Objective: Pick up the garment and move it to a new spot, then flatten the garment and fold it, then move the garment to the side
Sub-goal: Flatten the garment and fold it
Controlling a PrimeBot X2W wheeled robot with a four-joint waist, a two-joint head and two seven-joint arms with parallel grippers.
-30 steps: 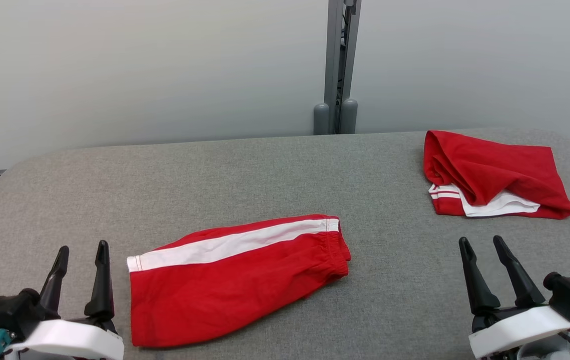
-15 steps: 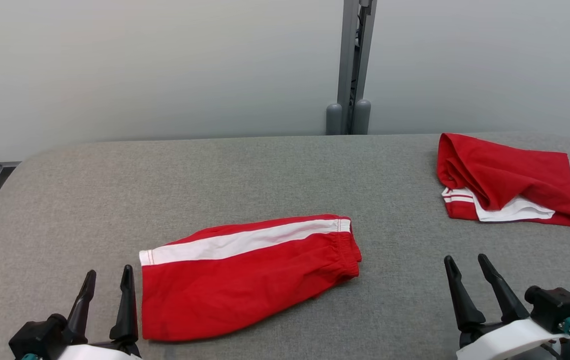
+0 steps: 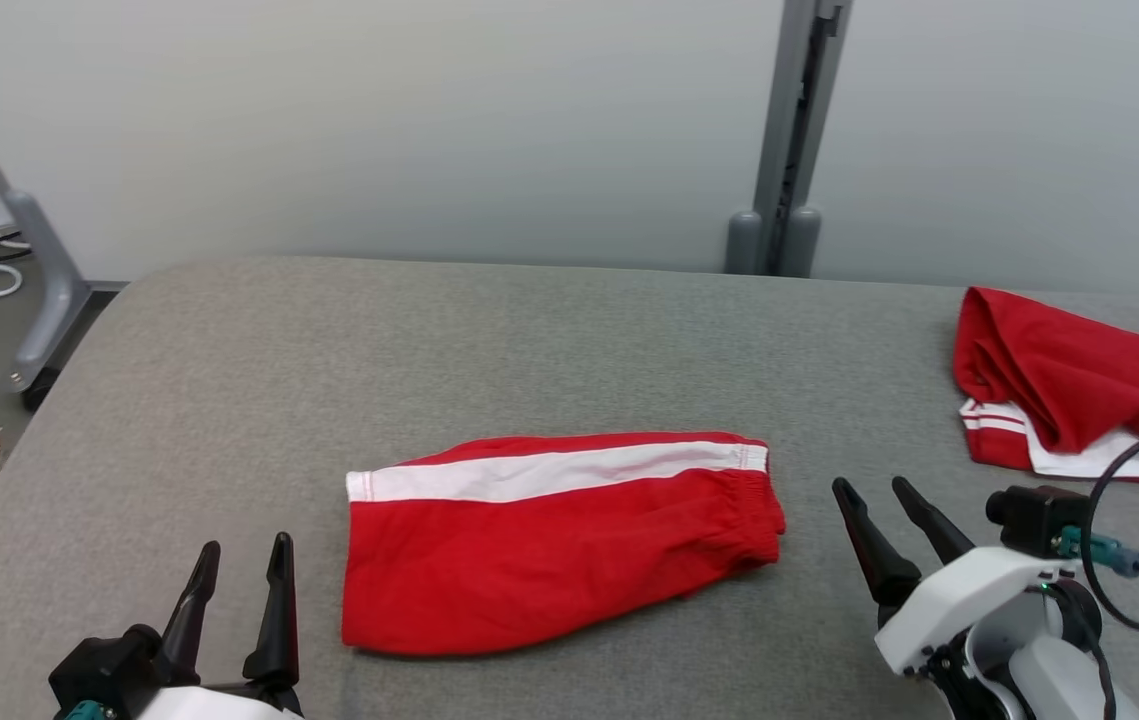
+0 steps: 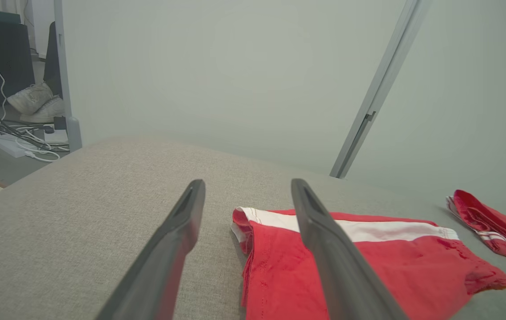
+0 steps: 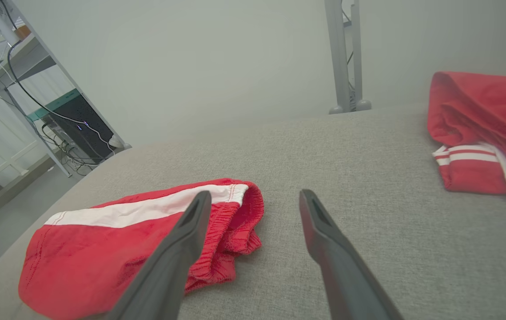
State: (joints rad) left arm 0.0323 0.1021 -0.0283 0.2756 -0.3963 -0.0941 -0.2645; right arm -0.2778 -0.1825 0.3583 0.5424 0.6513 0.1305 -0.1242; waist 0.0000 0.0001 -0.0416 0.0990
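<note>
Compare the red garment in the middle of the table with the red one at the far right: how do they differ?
The middle garment lies flat and smooth; the right garment is bunched, with raised folds. The middle garment shows one broad white band along its far edge; the right garment shows thin white stripes and a white layer sticking out underneath. Both are red with white trim and rest on the grey table.

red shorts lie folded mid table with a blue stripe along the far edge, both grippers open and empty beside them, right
Not blue: the head view shows a white stripe along the far edge of the red shorts. The rest holds: folded mid table, left gripper and right gripper open and empty beside them.
</note>
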